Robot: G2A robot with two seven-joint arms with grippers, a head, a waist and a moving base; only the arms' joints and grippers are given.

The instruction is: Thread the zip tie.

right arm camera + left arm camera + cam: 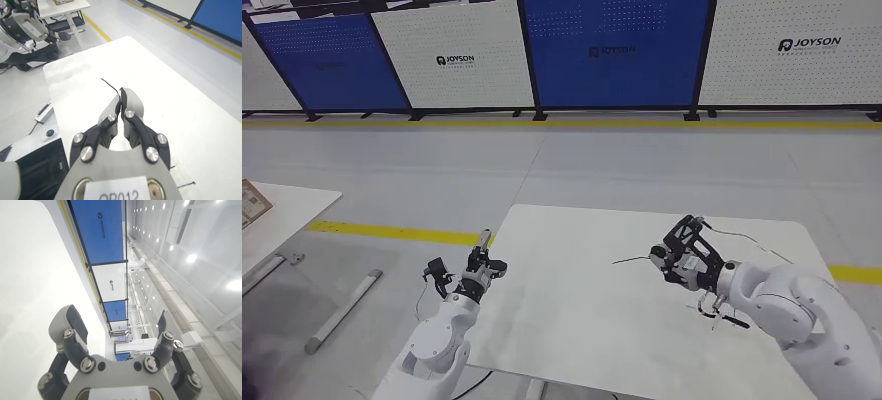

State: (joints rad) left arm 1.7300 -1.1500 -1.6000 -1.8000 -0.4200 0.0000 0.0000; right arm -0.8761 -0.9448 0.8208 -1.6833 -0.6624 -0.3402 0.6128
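Plainly, the thin black zip tie [110, 86] could slip or twist, since the right gripper [120, 92] pinches it only at the fingertips, its tail jutting out above the white table [572, 300]. The left gripper [117, 310], spread wide and empty, hovers at the table's left edge, well apart.

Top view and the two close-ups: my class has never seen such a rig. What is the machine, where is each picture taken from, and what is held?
It is a two-armed robot at a white table. The top view looks down from above its arms; the other two come from a camera on each wrist. The left gripper, by the table's edge, has its fingers apart and holds nothing. The right gripper, over the table, has its fingers shut on a black zip tie.
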